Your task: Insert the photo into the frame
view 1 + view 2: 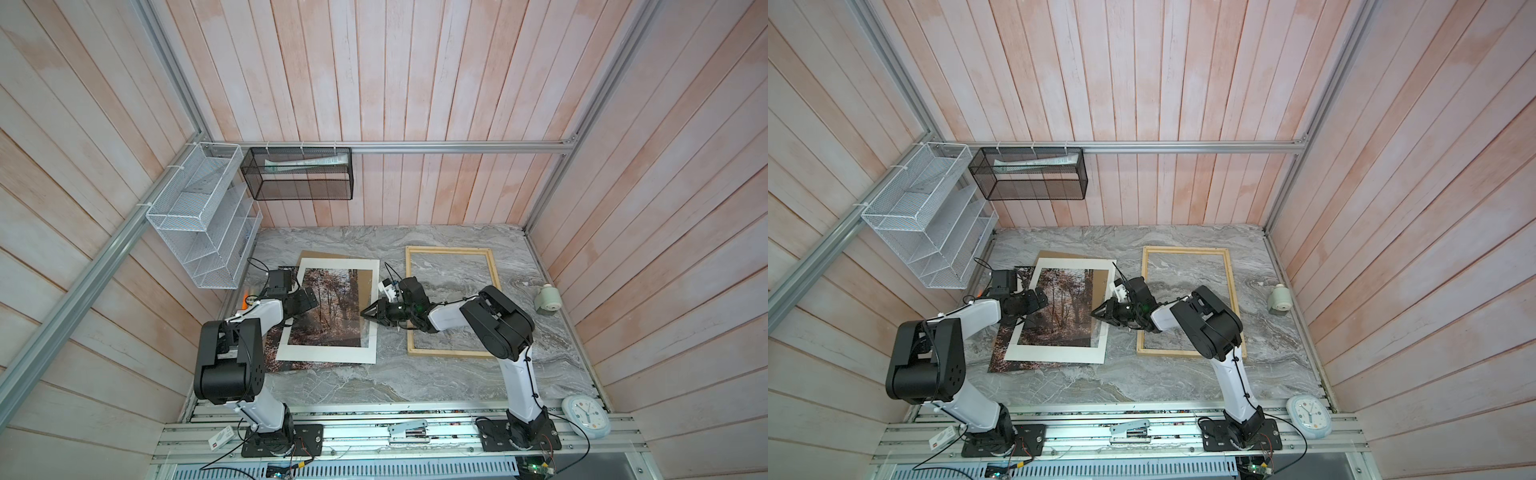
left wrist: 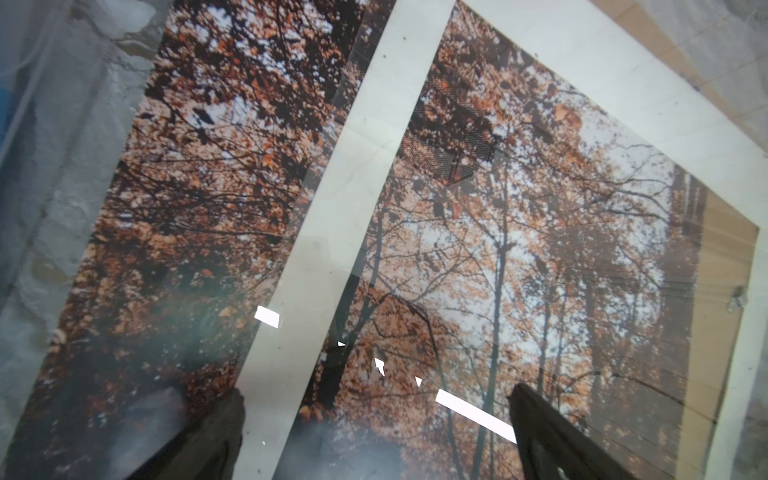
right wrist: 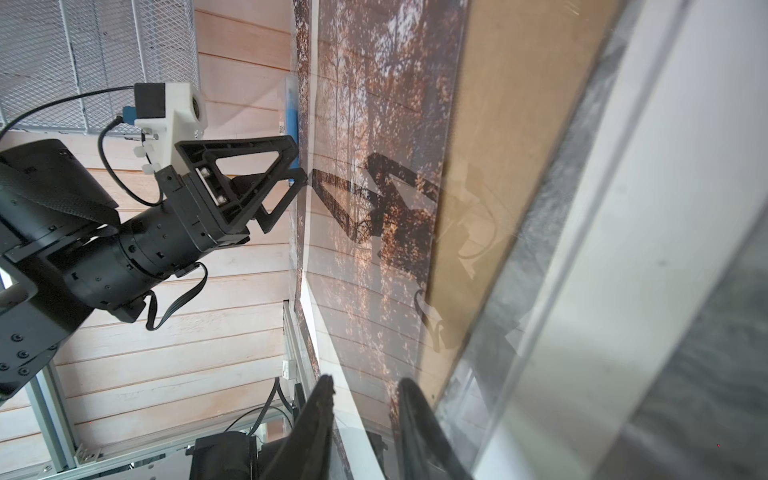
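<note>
One photo (image 1: 328, 316); one frame (image 1: 449, 249); one mat (image 1: 328, 353); one clock (image 1: 586, 415)

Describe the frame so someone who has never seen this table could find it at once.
On the grey marble table, look at the right half. The frame is the open rectangle of thin pale wood strips; unlike the white mat, only marble shows through it.
</note>
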You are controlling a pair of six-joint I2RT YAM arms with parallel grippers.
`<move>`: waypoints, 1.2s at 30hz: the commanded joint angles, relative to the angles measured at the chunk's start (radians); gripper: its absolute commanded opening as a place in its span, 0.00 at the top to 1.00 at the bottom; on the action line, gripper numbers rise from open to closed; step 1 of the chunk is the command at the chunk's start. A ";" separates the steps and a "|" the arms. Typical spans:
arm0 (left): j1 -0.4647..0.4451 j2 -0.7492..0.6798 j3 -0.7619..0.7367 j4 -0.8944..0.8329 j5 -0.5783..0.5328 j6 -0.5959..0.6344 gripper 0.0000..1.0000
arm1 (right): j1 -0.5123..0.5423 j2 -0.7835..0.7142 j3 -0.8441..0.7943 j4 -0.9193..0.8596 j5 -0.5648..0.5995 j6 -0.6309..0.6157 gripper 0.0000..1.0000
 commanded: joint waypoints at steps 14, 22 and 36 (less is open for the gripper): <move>-0.003 -0.056 -0.017 -0.025 0.022 -0.004 0.00 | -0.042 0.021 0.096 -0.094 -0.030 -0.130 0.90; -0.003 -0.159 0.004 -0.081 -0.006 -0.016 0.00 | -0.070 -0.039 0.103 -0.045 -0.160 -0.143 0.98; -0.030 -0.283 0.041 -0.132 -0.032 -0.032 0.00 | -0.146 -0.249 -0.011 0.192 -0.345 0.032 1.00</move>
